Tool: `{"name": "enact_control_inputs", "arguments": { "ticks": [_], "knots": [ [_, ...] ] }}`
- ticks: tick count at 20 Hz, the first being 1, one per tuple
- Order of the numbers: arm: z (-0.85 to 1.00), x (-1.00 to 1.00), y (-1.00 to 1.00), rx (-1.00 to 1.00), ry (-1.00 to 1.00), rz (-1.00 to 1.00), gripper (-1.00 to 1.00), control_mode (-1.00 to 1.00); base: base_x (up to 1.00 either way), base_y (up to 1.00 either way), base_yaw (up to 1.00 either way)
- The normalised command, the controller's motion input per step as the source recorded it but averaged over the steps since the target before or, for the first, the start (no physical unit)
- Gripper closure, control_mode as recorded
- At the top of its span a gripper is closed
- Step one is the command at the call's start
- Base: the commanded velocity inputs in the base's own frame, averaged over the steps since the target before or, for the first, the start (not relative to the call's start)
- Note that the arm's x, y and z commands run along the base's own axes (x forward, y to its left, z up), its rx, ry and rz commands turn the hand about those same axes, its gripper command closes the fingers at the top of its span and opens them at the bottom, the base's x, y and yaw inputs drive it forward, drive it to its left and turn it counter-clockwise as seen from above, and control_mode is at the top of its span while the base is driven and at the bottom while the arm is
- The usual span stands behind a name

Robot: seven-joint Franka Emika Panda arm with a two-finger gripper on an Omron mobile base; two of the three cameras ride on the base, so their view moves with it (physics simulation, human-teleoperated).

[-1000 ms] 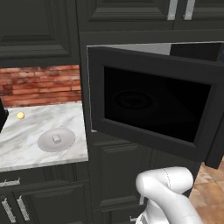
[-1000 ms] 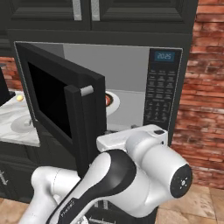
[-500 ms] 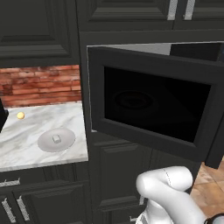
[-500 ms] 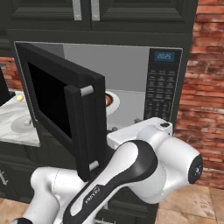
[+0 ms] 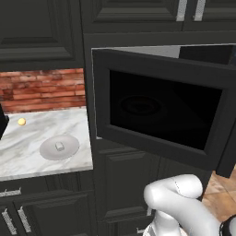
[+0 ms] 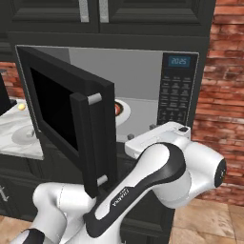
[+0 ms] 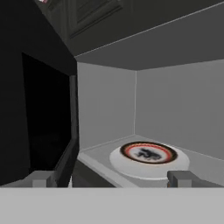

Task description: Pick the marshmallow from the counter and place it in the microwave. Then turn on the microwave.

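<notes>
The marshmallow (image 5: 59, 146), a tiny whitish cube, rests on a round grey plate (image 5: 50, 151) on the marble counter (image 5: 27, 143), left of the microwave (image 6: 143, 71). The microwave door (image 5: 161, 110) stands swung wide open to the left. Inside, the grey cavity holds a white plate with a red-ringed centre, bare. My gripper (image 7: 113, 178) is open and holds nothing, pointing into the cavity from just outside the opening, level with the white plate. One fingertip (image 7: 41, 178) sits beside the door's inner edge. The marshmallow lies far to the gripper's left, beyond the door.
A small yellow ball (image 5: 21, 121) lies at the back of the counter by the red brick wall (image 5: 41, 90). The keypad (image 6: 174, 97) runs down the microwave's right side. Dark cabinets (image 5: 124, 179) sit above and below. My bulky white elbow (image 6: 190, 167) stands before the oven.
In the right base view my arm's elbow and hand have risen and shifted right, toward the microwave opening. Marshmallow, plate and door have not moved.
</notes>
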Motion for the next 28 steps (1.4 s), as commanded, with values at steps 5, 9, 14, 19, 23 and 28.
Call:
{"name": "enact_control_inputs", "arguments": {
  "ticks": [5, 9, 14, 19, 23, 28],
  "knots": [
    [-0.04, 0.24, 0.0, 0.0, -0.03, 0.01, -1.0, -1.0, 0.0, 0.0, 0.0],
    [-0.03, 0.26, 0.0, 0.0, -0.02, 0.01, -1.0, -1.0, 0.0, 0.0, 0.0],
    [-0.03, 0.26, 0.0, 0.0, -0.02, 0.02, -1.0, -1.0, 0.0, 0.0, 0.0],
    [0.0, 0.1, 0.0, 0.0, -0.02, 0.03, -1.0, -1.0, 0.0, 0.0, 0.0],
    [0.0, -0.12, 0.0, 0.0, -0.04, 0.08, -1.0, -1.0, 0.0, 0.0, 0.0],
    [0.0, -0.17, 0.03, 0.0, -0.06, 0.07, -1.0, -1.0, 0.0, 0.0, 0.0]
  ]
}}
